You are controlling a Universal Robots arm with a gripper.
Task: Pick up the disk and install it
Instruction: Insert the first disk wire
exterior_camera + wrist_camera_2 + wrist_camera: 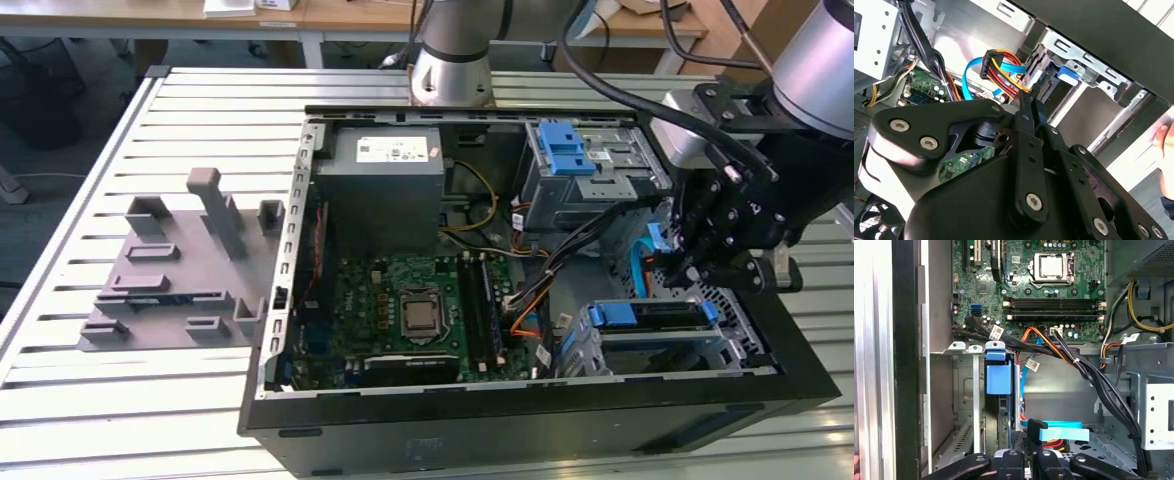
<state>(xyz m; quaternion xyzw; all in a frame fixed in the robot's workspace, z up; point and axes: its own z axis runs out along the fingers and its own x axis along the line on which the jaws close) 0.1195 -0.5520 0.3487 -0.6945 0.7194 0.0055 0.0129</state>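
**Gripper low in the case, disk in the lower cage just beside it**

- The gripper hangs at the exterior view's right, inside the open computer case. In the second wrist view its fingers look drawn together with nothing seen between them.
- The disk sits in the lower drive cage, lower right of the exterior view. It is just below the gripper, towards the case's near wall.
- In the first wrist view the disk's blue carrier tab faces the camera left of centre. The disk stands on edge and its long axis runs down into the cage.
- In the way: a blue data cable and a black cable bundle cross close to the fingers.
- Around: motherboard at centre, power supply above it, upper cage with blue bracket.
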